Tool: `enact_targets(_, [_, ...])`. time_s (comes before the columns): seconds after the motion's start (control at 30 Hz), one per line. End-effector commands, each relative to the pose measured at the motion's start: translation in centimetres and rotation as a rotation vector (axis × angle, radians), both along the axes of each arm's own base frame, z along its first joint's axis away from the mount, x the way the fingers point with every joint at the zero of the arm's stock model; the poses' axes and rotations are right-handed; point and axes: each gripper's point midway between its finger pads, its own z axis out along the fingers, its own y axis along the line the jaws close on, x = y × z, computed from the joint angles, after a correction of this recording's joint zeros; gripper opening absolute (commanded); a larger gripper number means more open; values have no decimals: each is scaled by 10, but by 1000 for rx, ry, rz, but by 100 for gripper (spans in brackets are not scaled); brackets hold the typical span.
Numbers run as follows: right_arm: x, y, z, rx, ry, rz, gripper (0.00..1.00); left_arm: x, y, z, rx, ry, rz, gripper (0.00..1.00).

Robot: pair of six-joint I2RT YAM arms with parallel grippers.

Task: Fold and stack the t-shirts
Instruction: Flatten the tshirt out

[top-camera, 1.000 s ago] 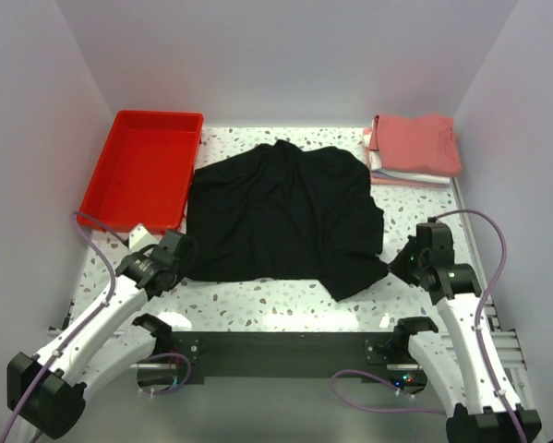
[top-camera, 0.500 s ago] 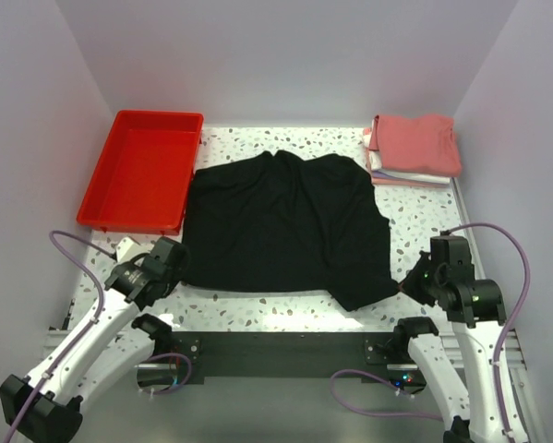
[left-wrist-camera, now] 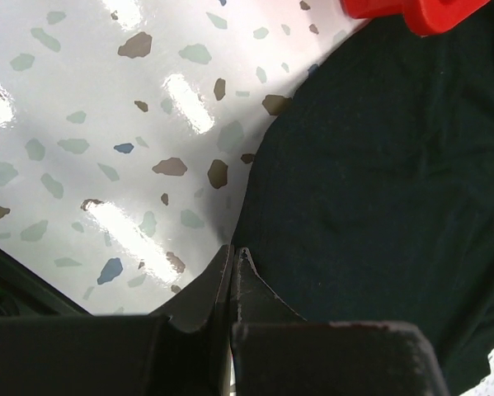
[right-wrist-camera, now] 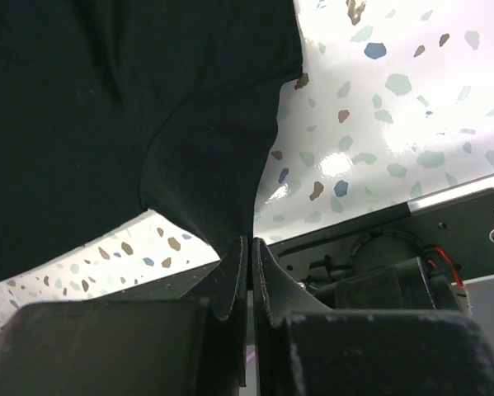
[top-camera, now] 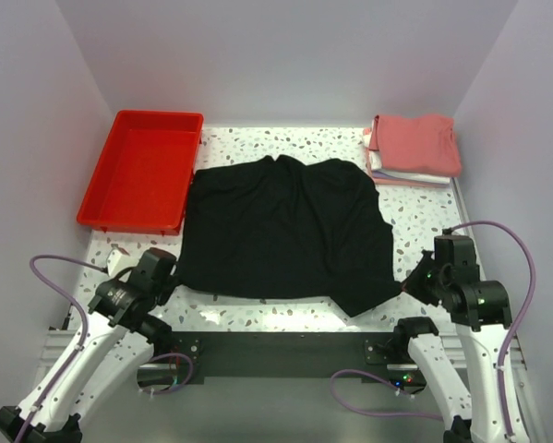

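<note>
Over the last second both arms drew back toward the near edge, dragging the black t-shirt [top-camera: 285,226] flatter across the tabletop [top-camera: 416,233]. The left pincer [left-wrist-camera: 232,252] and right pincer [right-wrist-camera: 249,244] were pressed together, each pinching a near corner of it. The shirt looked nearly ready for folding.

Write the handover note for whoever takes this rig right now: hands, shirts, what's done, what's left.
Left hand: shut, pinching the black t-shirt at its near left corner.
Right hand: shut on the shirt's near right corner.
The shirt lies spread on the table, beside the red tray.
Done: a folded stack, salmon-red on top, at the far right corner.
Left: fold the black shirt and add it to the stack.
</note>
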Motion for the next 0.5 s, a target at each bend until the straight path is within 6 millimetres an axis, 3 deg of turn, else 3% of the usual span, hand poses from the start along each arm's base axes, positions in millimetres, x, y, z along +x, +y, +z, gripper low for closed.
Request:
enact_targets(0.0, [-12, -4, -13, -30, 83, 19, 0, 3, -2, -9, -16, 12, 27, 0])
enact_targets(0.27, [39, 4, -15, -3, -36, 18, 0, 26, -2, 4, 42, -18, 27, 0])
enact_targets(0.47, [86, 1, 11, -26, -183, 10, 0, 47, 1, 25, 72, -111, 48, 0])
